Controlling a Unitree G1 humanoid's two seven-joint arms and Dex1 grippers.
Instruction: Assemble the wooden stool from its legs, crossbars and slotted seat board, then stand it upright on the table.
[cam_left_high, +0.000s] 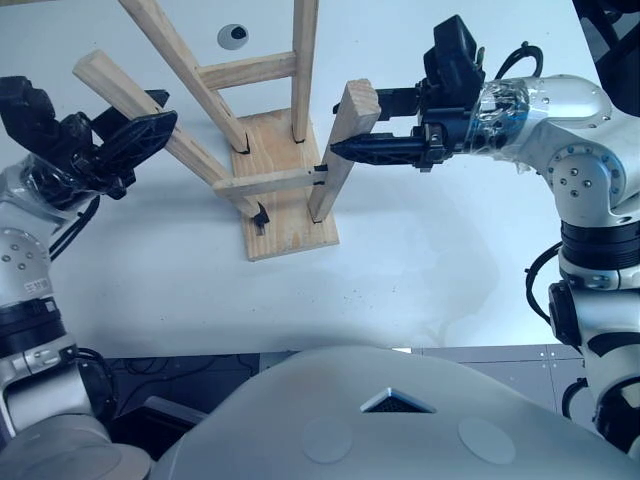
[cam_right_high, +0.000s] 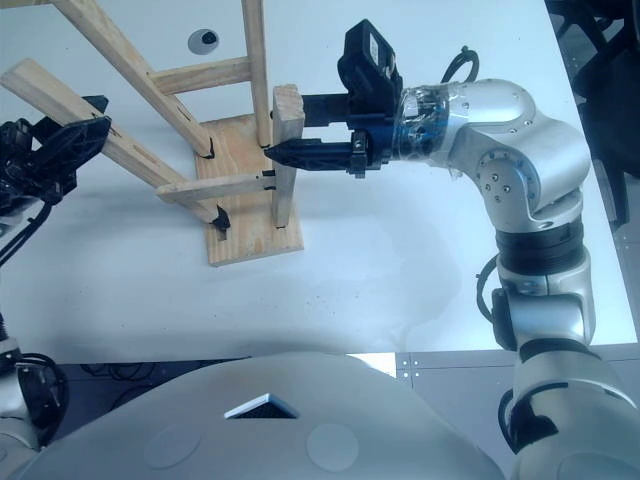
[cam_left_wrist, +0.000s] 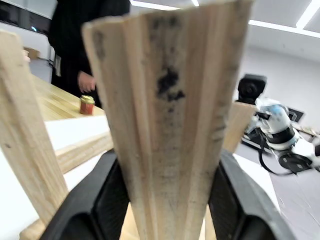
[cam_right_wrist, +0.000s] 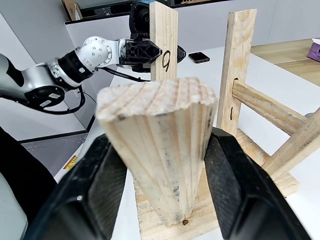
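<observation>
The wooden stool stands upside down, its seat board (cam_left_high: 287, 222) flat on the white table and its legs pointing up. My left gripper (cam_left_high: 138, 132) is shut on the slanted left leg (cam_left_high: 108, 78) near its free end; black fingers (cam_left_wrist: 95, 200) hug that leg (cam_left_wrist: 170, 125). My right gripper (cam_left_high: 352, 124) is shut on the top of the near right leg (cam_left_high: 338, 160), with its fingers (cam_right_wrist: 100, 190) either side of the leg (cam_right_wrist: 160, 150). One crossbar (cam_left_high: 265, 182) is fixed to the right held leg, its left end still free. Another crossbar (cam_left_high: 248, 72) joins the two far legs.
A round hole (cam_left_high: 233, 36) lies in the table (cam_left_high: 420, 260) behind the stool. Open white surface spreads in front and to the right. A person stands by a wooden bench with a small jar (cam_left_wrist: 87, 105). A phone (cam_right_wrist: 199, 57) lies farther off.
</observation>
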